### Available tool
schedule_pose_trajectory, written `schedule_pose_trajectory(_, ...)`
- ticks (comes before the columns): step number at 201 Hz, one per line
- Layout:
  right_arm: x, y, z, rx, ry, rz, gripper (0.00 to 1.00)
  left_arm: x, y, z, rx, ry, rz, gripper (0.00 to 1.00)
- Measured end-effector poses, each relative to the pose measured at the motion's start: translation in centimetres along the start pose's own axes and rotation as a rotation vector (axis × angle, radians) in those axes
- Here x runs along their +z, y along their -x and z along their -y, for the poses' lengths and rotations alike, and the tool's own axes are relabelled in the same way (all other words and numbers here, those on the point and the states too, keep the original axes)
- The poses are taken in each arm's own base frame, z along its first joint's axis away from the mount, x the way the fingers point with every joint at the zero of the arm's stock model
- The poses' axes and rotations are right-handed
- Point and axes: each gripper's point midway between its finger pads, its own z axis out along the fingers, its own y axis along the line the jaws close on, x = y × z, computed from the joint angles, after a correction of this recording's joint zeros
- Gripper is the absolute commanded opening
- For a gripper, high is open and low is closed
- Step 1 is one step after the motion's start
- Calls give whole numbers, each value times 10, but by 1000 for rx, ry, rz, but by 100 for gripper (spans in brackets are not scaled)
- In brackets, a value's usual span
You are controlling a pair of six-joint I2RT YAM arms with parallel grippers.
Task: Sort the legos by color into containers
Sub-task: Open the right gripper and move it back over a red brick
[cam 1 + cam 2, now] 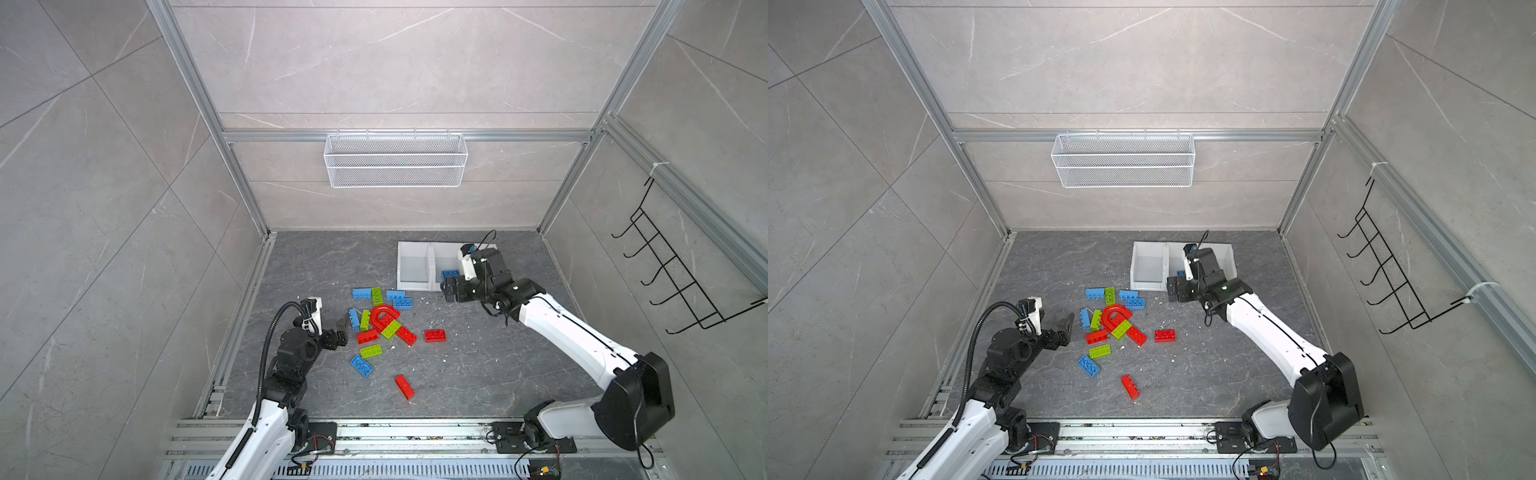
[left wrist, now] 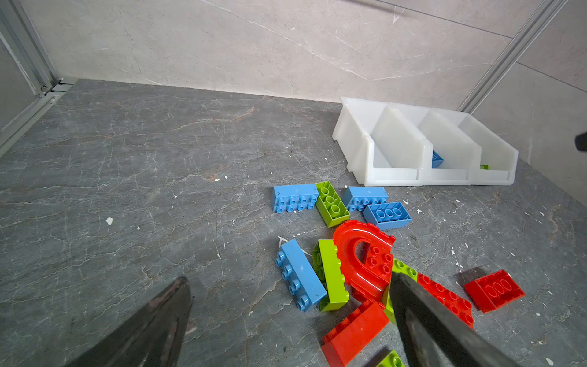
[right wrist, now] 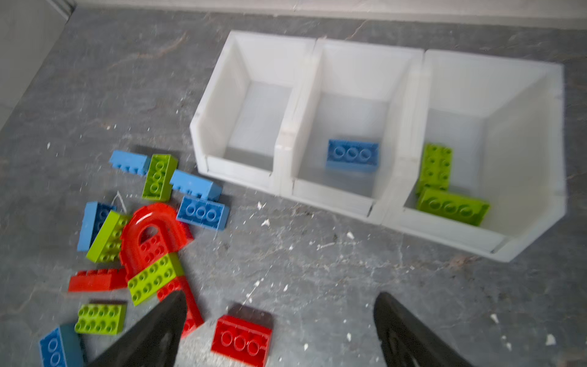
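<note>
Red, blue and lime legos lie in a loose pile mid-floor around a red arch (image 1: 384, 318) (image 1: 1116, 316) (image 2: 365, 257) (image 3: 152, 235). At the back right, three joined white containers (image 1: 413, 286) (image 1: 1148, 286) (image 2: 394, 176) (image 3: 241, 178) stand in a row. The middle one holds a blue brick (image 3: 352, 154) and the right one two lime bricks (image 3: 452, 206); the left one holds nothing. My left gripper (image 1: 344, 323) (image 1: 1066, 322) (image 2: 289, 279) is open at the pile's left edge. My right gripper (image 1: 449, 289) (image 1: 1173, 291) (image 3: 281, 296) is open and holds nothing, raised before the middle container.
A single red brick (image 1: 405, 386) lies toward the front, another upside-down red one (image 1: 435, 335) to the right of the pile. White specks litter the grey floor. A wire mesh basket (image 1: 395, 160) hangs on the back wall and a black wire rack (image 1: 673, 266) on the right wall.
</note>
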Motion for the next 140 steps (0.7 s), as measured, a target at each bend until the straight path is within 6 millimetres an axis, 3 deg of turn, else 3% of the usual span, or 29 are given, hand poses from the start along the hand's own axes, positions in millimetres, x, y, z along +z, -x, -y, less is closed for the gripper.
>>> schedule_pose_trajectory(23, 4, -38, -11, -15, -6, -74, 95, 0, 0, 0, 0, 0, 0, 100)
schedule_pose_trajectory(48, 8, -65, -17, -18, -25, -127, 96, 0, -1, 0, 0, 1, -2, 100)
schedule_pose_trajectory(104, 10, -87, -28, -23, -38, -171, 97, 0, -1, 0, 0, 0, -1, 100)
schedule_pose_trajectory(140, 30, -108, -40, -23, -53, -231, 98, -1, 1, 0, 0, 0, 4, 100)
